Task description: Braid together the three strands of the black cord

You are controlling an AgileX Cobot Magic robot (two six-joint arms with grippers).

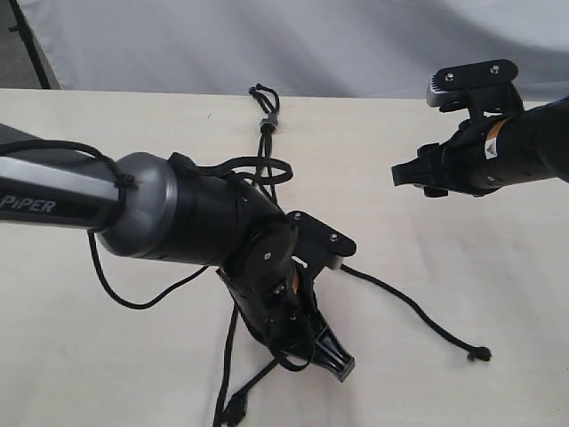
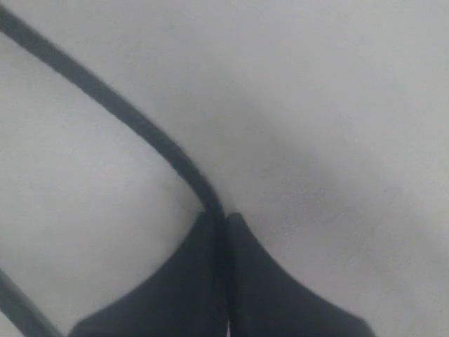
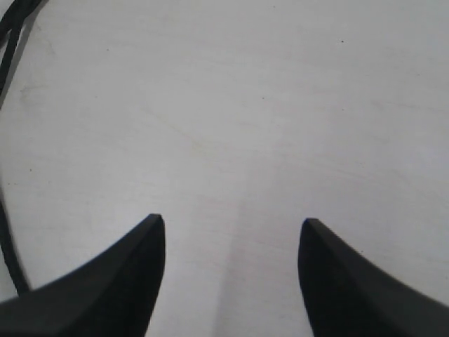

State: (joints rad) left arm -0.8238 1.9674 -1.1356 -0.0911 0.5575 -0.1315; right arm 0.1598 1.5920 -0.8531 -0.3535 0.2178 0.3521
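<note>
My left gripper (image 2: pixel 224 216) sits low over the table (image 1: pixel 462 258), well nearer the camera than the grey-banded knot (image 1: pixel 268 122) of the black cord (image 1: pixel 264 147). Its jaws are pressed together, pinching 1 strand (image 2: pixel 126 116) that runs out from between the tips. From the knot the 3 strands pass under my left arm. 1 trails away right of the knot to a small knotted tip (image 1: pixel 480 354), and 2 come out far below it. My right gripper (image 1: pixel 404 173) hovers well right of the knot, jaws spread, holding nothing.
</note>
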